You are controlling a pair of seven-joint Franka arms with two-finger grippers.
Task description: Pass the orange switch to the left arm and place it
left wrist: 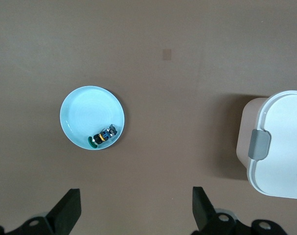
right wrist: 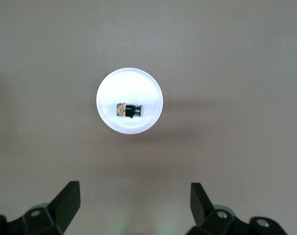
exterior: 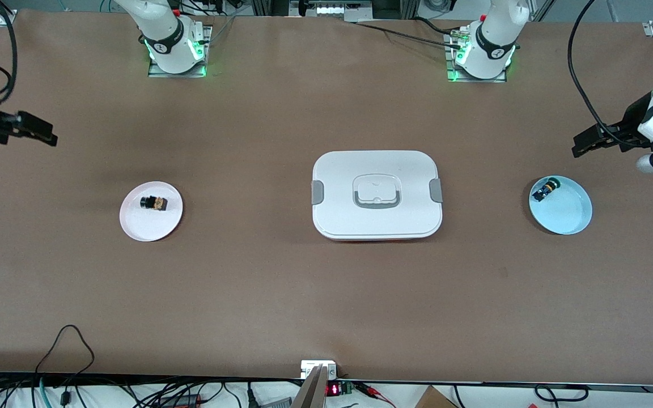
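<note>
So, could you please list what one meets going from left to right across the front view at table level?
Right gripper → white plate holding the orange switch → box → blue plate holding a black-and-blue part → left gripper.

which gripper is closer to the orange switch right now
Right. The right gripper hangs near the white plate holding the orange switch; the left gripper hangs past the box.

A black and orange-tan orange switch (exterior: 154, 202) is seen on a pale pink plate (exterior: 136, 226). A black-and-blue part with green cap (exterior: 545, 189) is seen on a light blue plate (exterior: 567, 215). The box (exterior: 376, 195) is white with grey clips; the table (exterior: 247, 283) is brown.
</note>
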